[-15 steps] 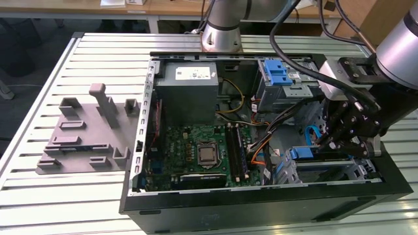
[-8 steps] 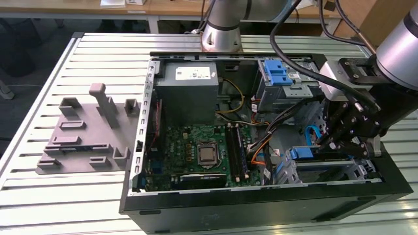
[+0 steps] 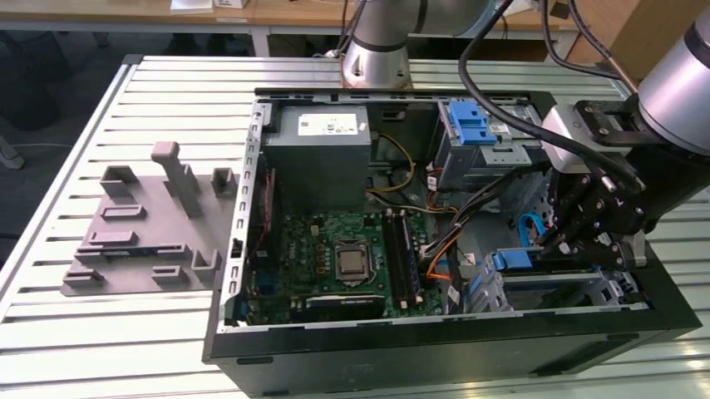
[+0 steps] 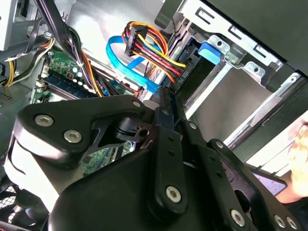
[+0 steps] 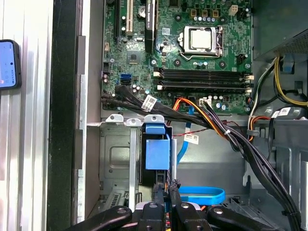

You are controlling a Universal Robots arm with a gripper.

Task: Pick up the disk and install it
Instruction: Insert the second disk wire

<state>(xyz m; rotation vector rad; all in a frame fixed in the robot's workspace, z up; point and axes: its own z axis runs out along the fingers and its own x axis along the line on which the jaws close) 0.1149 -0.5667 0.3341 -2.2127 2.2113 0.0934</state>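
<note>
Arm bent down, gripper low at the exterior view's right

I saw my gripper (image 3: 584,241) pointing downward, its black fingers (image 5: 166,199) pressed close together with barely any gap between the tips, linkage folded in.

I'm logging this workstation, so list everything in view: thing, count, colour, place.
Computer case: one, black, open on the slatted table.
Table: one, silver-grey slats, under everything.
Motherboard: one, green, on the case floor.
Power supply: one, grey, far corner of the case.
Disk: one, blue bracket showing, standing in the drive bay beneath the end effector.
Second drive bracket: one, blue, in the far bay.
Holder: one, grey, upright posts, on the table at the exterior view's left.
Data cable: one, blue, flat.
Phone: one, dark, on the table.
End effector: one, black, directly at the disk.
</note>
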